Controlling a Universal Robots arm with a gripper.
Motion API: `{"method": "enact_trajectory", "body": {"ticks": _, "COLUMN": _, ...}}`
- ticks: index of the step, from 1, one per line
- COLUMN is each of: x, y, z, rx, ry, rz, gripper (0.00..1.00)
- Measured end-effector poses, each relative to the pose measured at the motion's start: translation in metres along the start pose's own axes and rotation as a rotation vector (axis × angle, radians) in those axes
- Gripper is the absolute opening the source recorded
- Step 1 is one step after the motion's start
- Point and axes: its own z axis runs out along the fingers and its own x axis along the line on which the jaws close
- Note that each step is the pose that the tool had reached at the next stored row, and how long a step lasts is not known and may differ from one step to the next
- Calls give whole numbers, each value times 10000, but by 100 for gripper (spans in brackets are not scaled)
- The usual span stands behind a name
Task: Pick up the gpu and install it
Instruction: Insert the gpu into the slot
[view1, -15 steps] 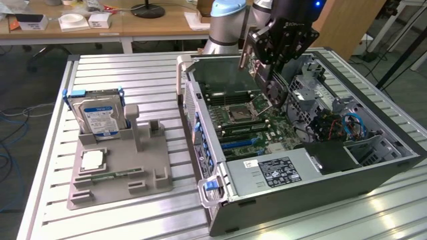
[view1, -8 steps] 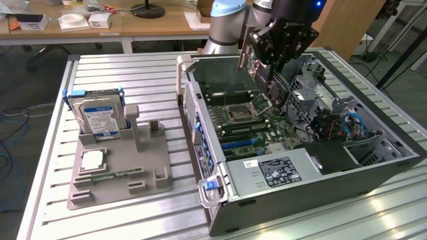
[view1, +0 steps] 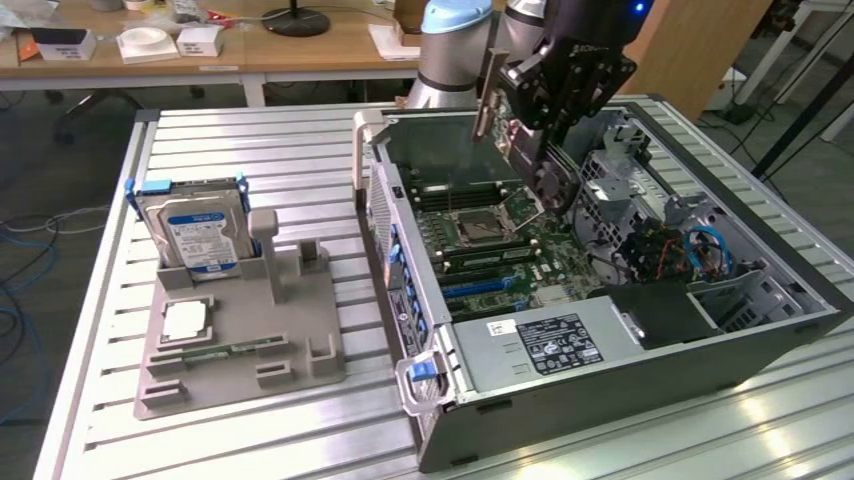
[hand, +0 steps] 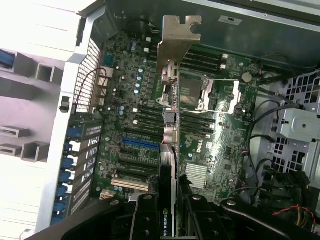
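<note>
My gripper (view1: 537, 125) is shut on the gpu (view1: 547, 175), a thin dark card with a silver bracket (view1: 490, 85) at one end. The card hangs tilted above the open computer case (view1: 667, 370), over the motherboard (view1: 521, 250), without touching it. In the wrist view the gpu (hand: 168, 200) shows edge-on between the black fingers (hand: 145, 220), its silver bracket (hand: 176, 42) at the far end. It hangs over the board's CPU socket (hand: 200, 95) and beside the blue expansion slot (hand: 142, 143).
A grey parts holder (view1: 274, 340) on the slatted table carries a hard drive with a blue-white label (view1: 198, 235), a CPU chip (view1: 186, 318) and a green memory stick (view1: 220, 350). Inside the case are cables (view1: 694, 250) and a power supply (view1: 547, 340).
</note>
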Motion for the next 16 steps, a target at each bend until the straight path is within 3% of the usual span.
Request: {"method": "enact_trajectory", "body": {"ticks": 16, "x": -14, "y": -3, "z": 0, "rx": -16, "ry": 33, "rz": -699, "gripper": 26}}
